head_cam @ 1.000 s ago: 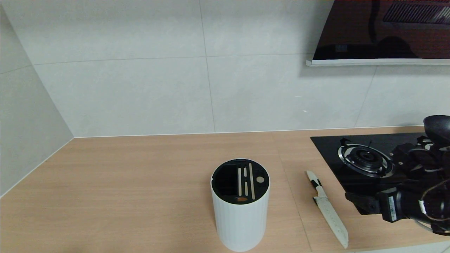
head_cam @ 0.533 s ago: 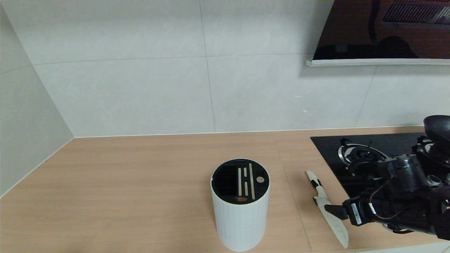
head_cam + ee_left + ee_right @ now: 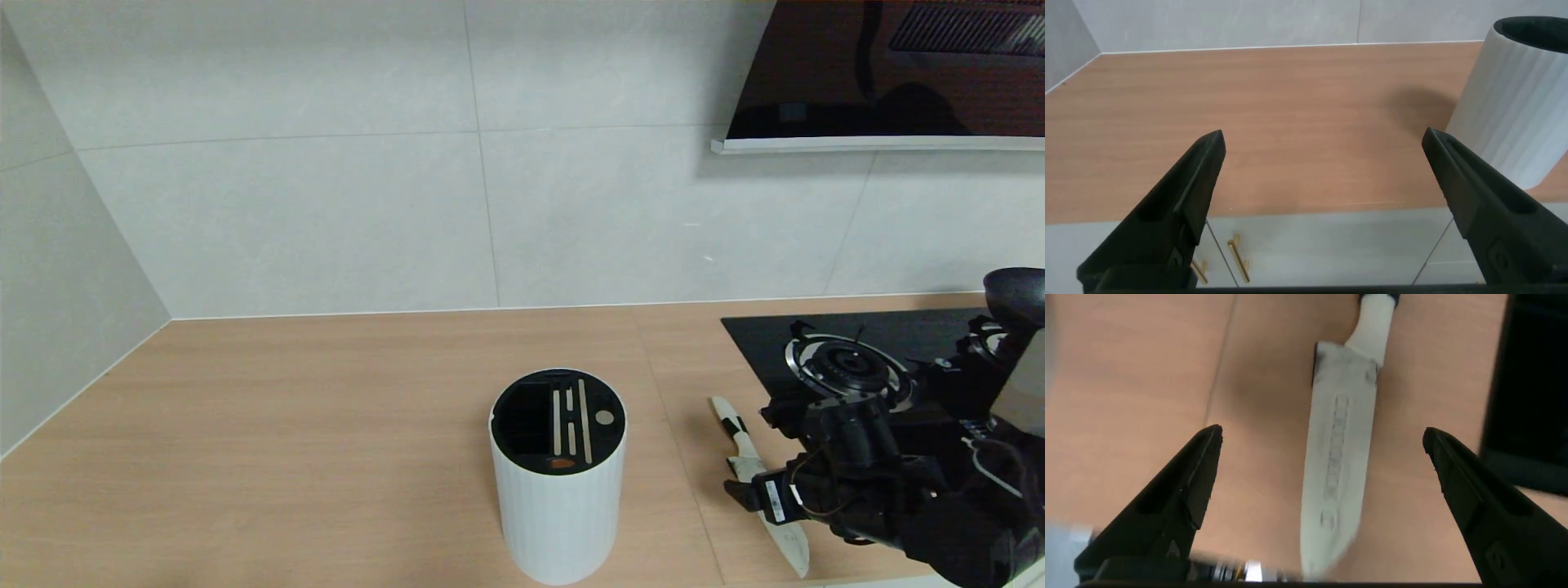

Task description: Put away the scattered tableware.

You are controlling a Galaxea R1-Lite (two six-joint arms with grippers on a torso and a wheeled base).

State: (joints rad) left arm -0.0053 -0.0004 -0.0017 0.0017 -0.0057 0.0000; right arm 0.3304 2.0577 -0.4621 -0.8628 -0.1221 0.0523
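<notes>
White kitchen knife lies flat on the wooden bench, between the white ribbed cylindrical holder and the black hob. The right hand hangs over the blade, spread wide and empty. Hazard: fingers closing on the thin, flat blade may skid it off the bench edge.

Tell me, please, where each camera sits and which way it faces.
Head: on the head, facing forward and down at the counter; right arm shows.
Left wrist: behind the open left gripper, facing along the counter, white holder beside.
Right wrist: behind the open right gripper, facing down at the knife.
Head and right wrist share the knife.
</notes>
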